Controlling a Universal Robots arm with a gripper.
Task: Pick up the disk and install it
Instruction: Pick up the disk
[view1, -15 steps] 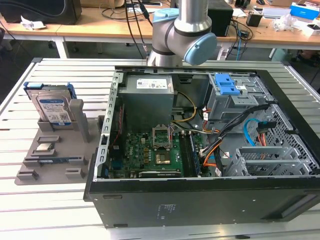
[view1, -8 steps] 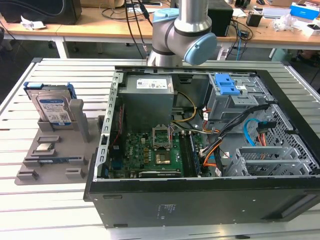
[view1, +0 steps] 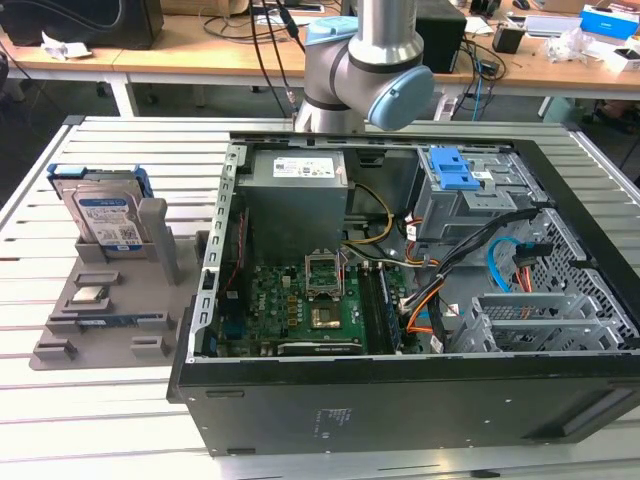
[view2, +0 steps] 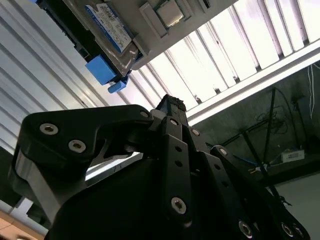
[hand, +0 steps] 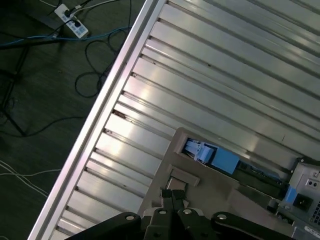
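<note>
The disk (view1: 105, 215), a silver drive with a white-and-blue label in a blue bracket, stands upright in a grey holder (view1: 150, 300) at the exterior view's left. The second wrist view shows the disk (view2: 107, 25) with its blue bracket corner, beyond my gripper (view2: 170, 105). In the first wrist view the disk's blue bracket (hand: 220, 159) pokes up from the holder (hand: 200, 185), a short way past my gripper (hand: 173, 196). The black fingers meet at their tips with nothing between them. The gripper hangs above the holder's near end, apart from the disk.
An open computer case (view1: 215, 330) lies across the middle of the slatted metal table (view1: 100, 420), with a motherboard, orange and blue cables and a drive bay with a blue latch (view1: 450, 170). A square chip (view1: 90, 294) and a thin memory stick (view1: 110, 322) rest in the holder. The table's edge (hand: 100, 115) drops to a cabled floor.
</note>
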